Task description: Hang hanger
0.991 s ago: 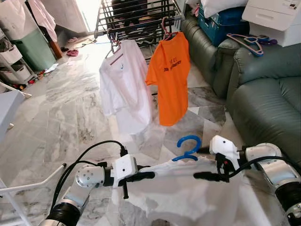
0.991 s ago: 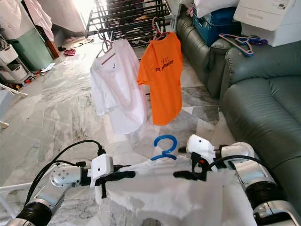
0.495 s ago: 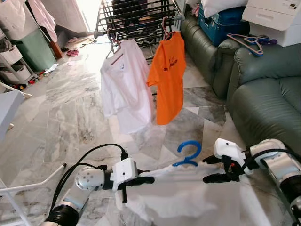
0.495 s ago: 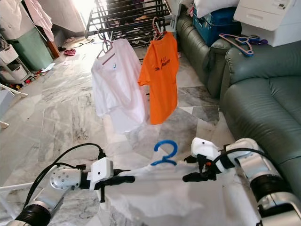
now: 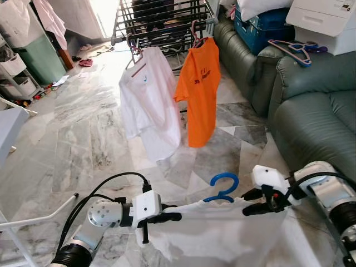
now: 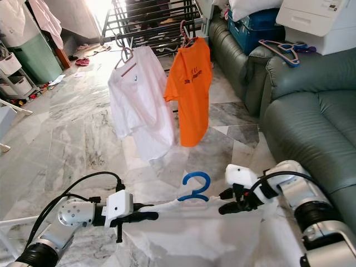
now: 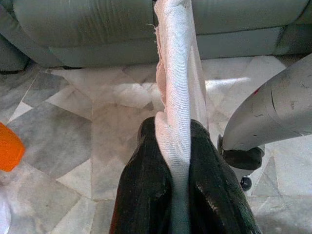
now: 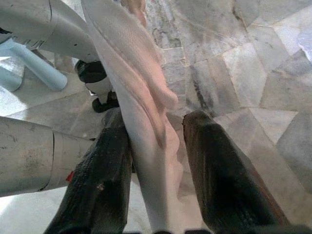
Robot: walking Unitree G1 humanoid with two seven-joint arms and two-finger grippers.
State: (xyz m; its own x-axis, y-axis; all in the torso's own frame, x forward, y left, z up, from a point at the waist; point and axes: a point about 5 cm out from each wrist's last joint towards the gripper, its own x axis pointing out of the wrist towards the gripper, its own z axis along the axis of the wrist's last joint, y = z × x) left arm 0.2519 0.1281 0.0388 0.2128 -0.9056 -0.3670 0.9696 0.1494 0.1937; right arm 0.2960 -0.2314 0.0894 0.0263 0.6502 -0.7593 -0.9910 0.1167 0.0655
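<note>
Blue hanger (image 5: 222,188) sits lower centre of the frame, hook up, open curl, its body hidden inside a white garment (image 5: 217,233) stretched flat between both arms; left gripper (image 5: 177,216) at lower left, fingers clamped tight on the cloth's shoulder edge; right gripper (image 5: 245,203) at lower right, fingers parted a little with the cloth running between them, one finger touching it; upper centre, white shirt (image 5: 149,103) and orange shirt (image 5: 200,92) hang on a drying rack (image 5: 161,22); green sofa (image 5: 311,105) at right.

Head pair downward; wrist views close-up.
</note>
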